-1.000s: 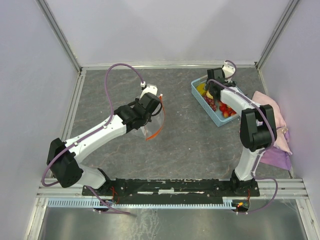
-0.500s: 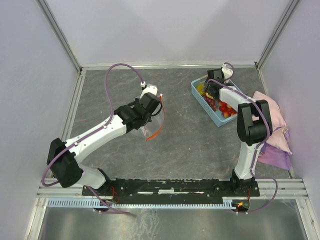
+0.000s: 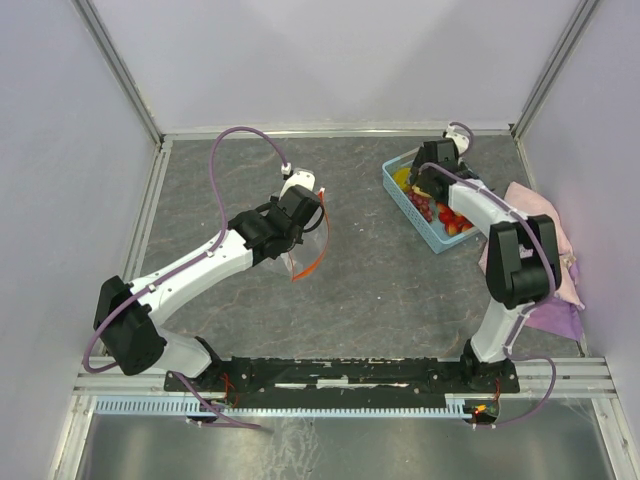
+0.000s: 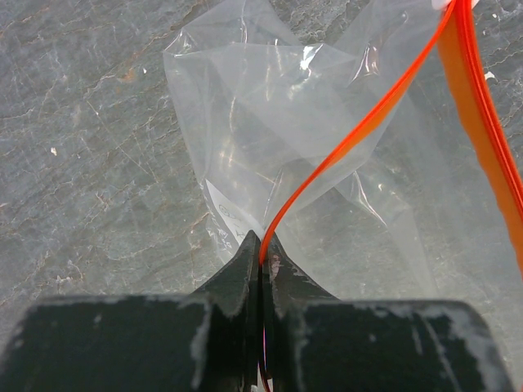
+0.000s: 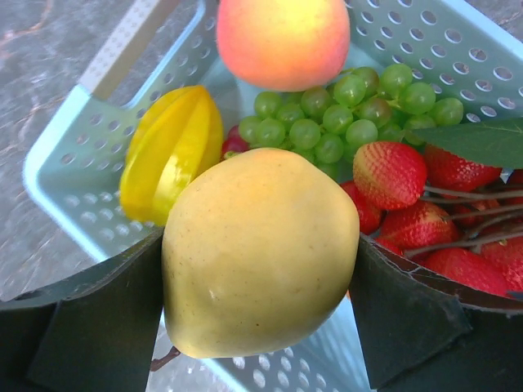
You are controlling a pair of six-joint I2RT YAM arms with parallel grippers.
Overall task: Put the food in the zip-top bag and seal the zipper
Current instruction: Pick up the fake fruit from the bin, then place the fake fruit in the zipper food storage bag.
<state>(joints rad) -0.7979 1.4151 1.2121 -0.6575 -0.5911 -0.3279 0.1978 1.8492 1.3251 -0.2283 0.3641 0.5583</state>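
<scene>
My left gripper (image 4: pixel 261 245) is shut on the orange-red zipper strip (image 4: pixel 351 139) of the clear zip-top bag (image 4: pixel 270 122) and holds it over the table's middle; the bag (image 3: pixel 305 250) hangs below the gripper (image 3: pixel 300 215) in the top view. My right gripper (image 5: pixel 261 269) is shut on a yellow mango (image 5: pixel 257 253) just above the light blue basket (image 5: pixel 73 175). In the basket lie a peach (image 5: pixel 282 37), a yellow star fruit (image 5: pixel 172 155), green grapes (image 5: pixel 343 114), strawberries (image 5: pixel 392 175) and a green leaf (image 5: pixel 482 143). In the top view the right gripper (image 3: pixel 425 170) is over the basket's far end.
The basket (image 3: pixel 432 240) stands at the back right of the grey table. A pink cloth (image 3: pixel 550 260) lies to its right against the wall. Metal frame rails run round the table's edges.
The right arm's elbow has swung slightly left, then back right, while its gripper stays over the basket. The left arm and bag have not moved.
</scene>
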